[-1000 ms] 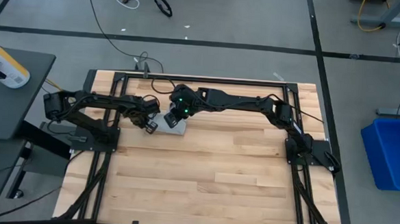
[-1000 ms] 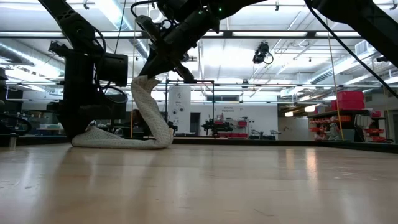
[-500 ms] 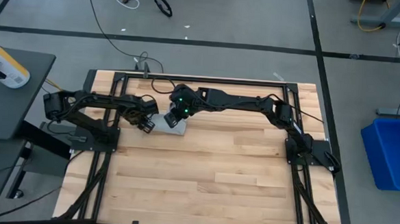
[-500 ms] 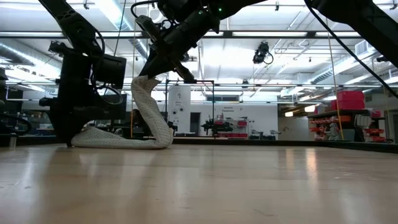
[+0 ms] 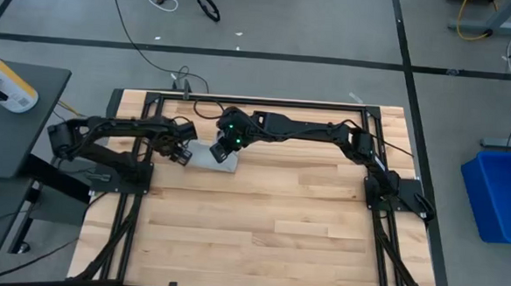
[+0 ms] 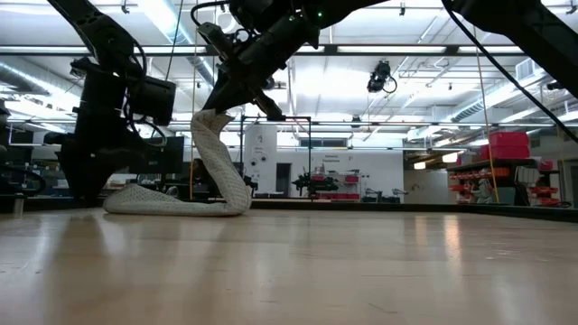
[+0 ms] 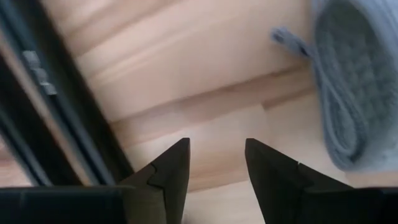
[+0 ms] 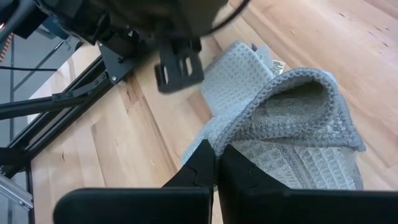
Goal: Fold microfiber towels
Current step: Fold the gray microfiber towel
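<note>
The pale grey-blue towel (image 5: 215, 155) lies at the table's far left; in the low view its lower part (image 6: 167, 200) lies flat and one end (image 6: 217, 153) rises to my right gripper (image 6: 226, 101). My right gripper (image 8: 216, 163) is shut on the towel, above it. A small white tag (image 8: 275, 63) shows at the towel's far side. My left gripper (image 7: 216, 158) is open and empty, just left of the towel (image 7: 354, 87), low over the table (image 5: 260, 213); it also shows in the high view (image 5: 181, 153). My right gripper pinches the towel's raised end (image 8: 231, 144) between its two fingers, coming from above and slanting down. The held part is lifted and curls over in a fold (image 8: 298, 99). The rest of the towel (image 6: 163, 200) lies on the table.
The dark frame rail (image 7: 37, 118) runs along the table's left edge close to my left gripper. A bright blue bin (image 5: 502, 195) stands on the floor to the table's right. Bare wood stretches over the near half of the table (image 5: 268, 240).
My left gripper has drawn back toward the table's left edge, away from the towel. My right gripper and the raised towel end have stayed where they were.
</note>
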